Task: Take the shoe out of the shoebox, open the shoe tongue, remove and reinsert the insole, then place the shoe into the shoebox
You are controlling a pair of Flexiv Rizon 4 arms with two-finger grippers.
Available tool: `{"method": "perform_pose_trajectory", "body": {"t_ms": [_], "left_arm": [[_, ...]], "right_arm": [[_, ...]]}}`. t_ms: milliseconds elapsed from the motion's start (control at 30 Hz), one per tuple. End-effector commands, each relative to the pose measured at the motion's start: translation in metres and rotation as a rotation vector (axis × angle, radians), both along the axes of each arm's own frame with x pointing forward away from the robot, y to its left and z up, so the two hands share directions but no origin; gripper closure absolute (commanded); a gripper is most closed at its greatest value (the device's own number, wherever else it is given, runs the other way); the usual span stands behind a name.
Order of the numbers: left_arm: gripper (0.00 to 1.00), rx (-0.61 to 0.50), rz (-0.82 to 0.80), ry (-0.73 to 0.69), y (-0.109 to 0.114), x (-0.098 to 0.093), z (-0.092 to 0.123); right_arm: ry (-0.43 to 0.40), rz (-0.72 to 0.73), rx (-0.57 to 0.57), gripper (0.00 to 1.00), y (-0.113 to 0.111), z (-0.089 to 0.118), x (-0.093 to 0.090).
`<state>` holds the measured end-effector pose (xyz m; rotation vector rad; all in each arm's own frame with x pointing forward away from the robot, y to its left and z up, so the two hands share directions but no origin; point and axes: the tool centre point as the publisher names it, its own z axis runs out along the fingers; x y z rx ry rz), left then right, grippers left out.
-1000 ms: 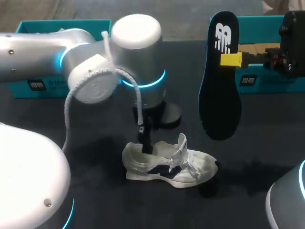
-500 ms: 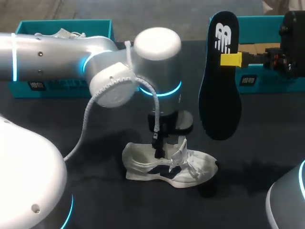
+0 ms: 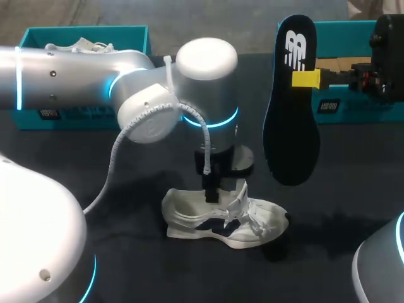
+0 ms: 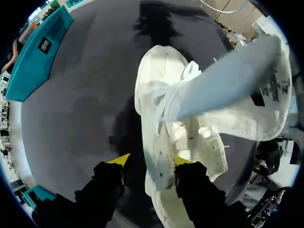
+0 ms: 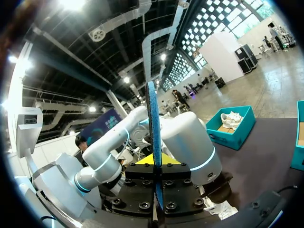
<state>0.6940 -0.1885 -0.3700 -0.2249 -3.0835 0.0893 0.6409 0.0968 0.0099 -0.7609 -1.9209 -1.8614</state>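
The white shoe with dark side marks lies on its sole on the black table, tongue pulled up. My left gripper comes down from above at the shoe's opening. In the left wrist view the left gripper is open and straddles the shoe's side wall, one fingertip inside, the other over the table with a gap showing. The dark insole hangs upright in the air at the right, with my right gripper shut on it. In the right wrist view the insole stands edge-on between the right gripper's fingers.
A teal shoebox holding another white shoe stands at the back left. A second teal shoebox is at the back right, behind the right gripper. My left arm's big elbow hangs at the table's front left.
My left arm has shifted right, from the shoe's heel to its middle, and its fingers have drawn closer together. The right arm and the insole have stayed still.
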Motion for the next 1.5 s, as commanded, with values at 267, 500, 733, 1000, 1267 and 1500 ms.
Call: {"method": "perform_pose_trajectory", "body": {"t_ms": [267, 500, 733, 1000, 1267, 1500], "left_arm": [[0.5, -0.007, 0.01, 0.024, 0.014, -0.007, -0.015], [0.76, 0.002, 0.027, 0.026, 0.019, -0.008, -0.018], [1.0, -0.014, 0.031, 0.02, 0.022, -0.006, -0.013], [1.0, -0.061, -0.018, 0.027, 0.025, -0.004, 0.007], [1.0, -0.072, -0.189, -0.003, 0.026, -0.003, 0.033], [1.0, -0.059, -0.369, -0.033, 0.032, -0.007, 0.053]], "right_arm": [[0.003, -0.001, -0.003, 1.0, 0.002, 0.0, 0.0], [0.003, -0.001, -0.003, 1.0, 0.002, 0.0, 0.0], [0.003, -0.001, -0.003, 1.0, 0.002, 0.0, 0.0], [0.003, -0.001, -0.003, 1.0, 0.002, 0.0, 0.0], [0.003, -0.001, -0.003, 1.0, 0.002, 0.0, 0.0], [0.003, -0.001, -0.003, 1.0, 0.002, 0.0, 0.0]]}}
